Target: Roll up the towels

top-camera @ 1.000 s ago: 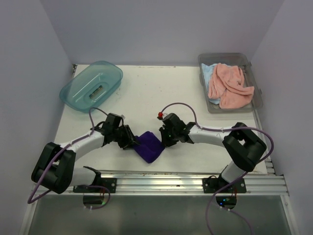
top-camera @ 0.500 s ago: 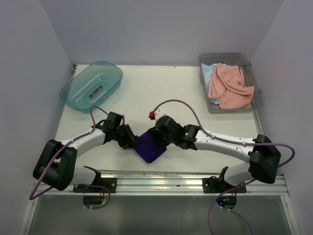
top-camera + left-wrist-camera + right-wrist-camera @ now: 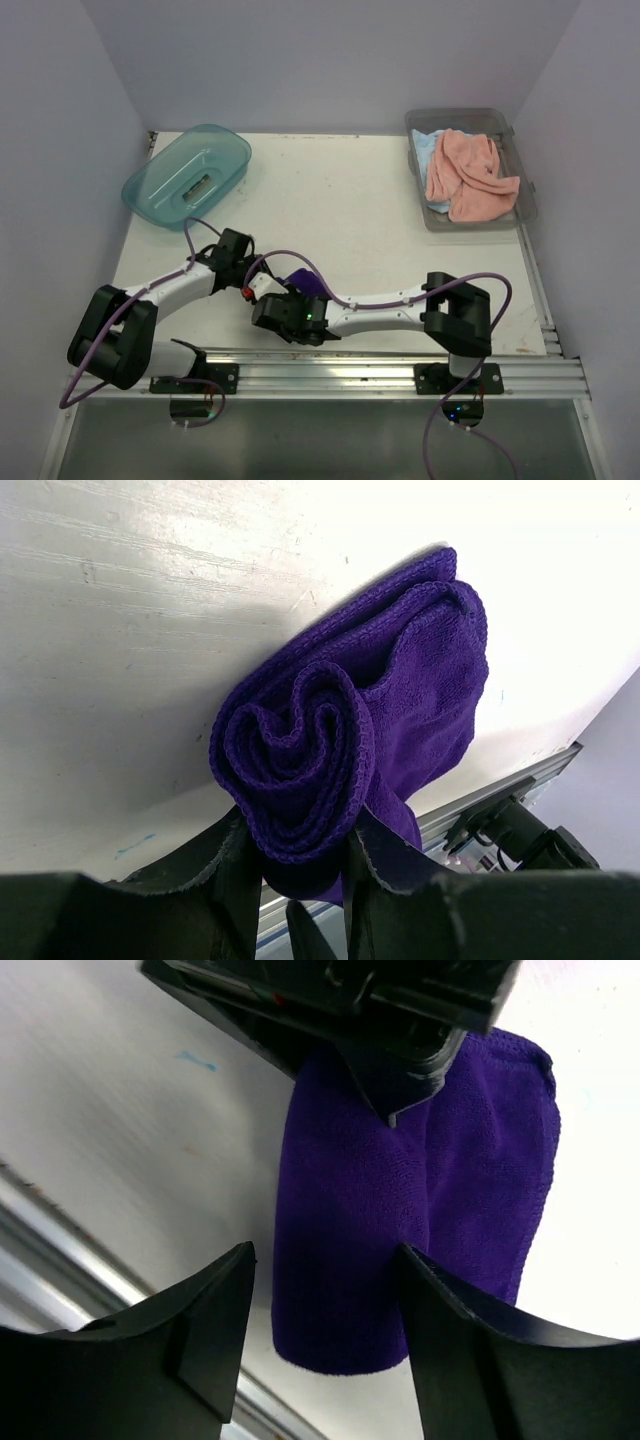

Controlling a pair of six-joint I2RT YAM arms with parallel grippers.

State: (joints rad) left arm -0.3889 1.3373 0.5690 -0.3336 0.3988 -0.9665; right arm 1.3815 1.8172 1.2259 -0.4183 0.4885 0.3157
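A dark purple towel (image 3: 350, 720) lies on the white table as a loose roll, its spiral end facing the left wrist camera. My left gripper (image 3: 300, 865) is shut on that end of the roll. My right gripper (image 3: 322, 1252) is open, a finger on either side of the roll's other end (image 3: 400, 1220), touching nothing. From above, only a bit of the purple towel (image 3: 305, 283) shows, between the left gripper (image 3: 255, 275) and the right arm, which is folded across the near edge. A salmon pink towel (image 3: 470, 175) and a light blue towel (image 3: 425, 150) lie bunched in the grey bin.
The clear grey bin (image 3: 527, 190) stands at the back right. A teal translucent tub (image 3: 187, 175) stands at the back left. A metal rail (image 3: 330, 370) runs along the near table edge, just beyond the towel. Purple cables loop off both arms.
My right gripper has opened and let go of the purple towel. Its arm has swung left along the near edge, round to the towel's front. The left gripper has held still.
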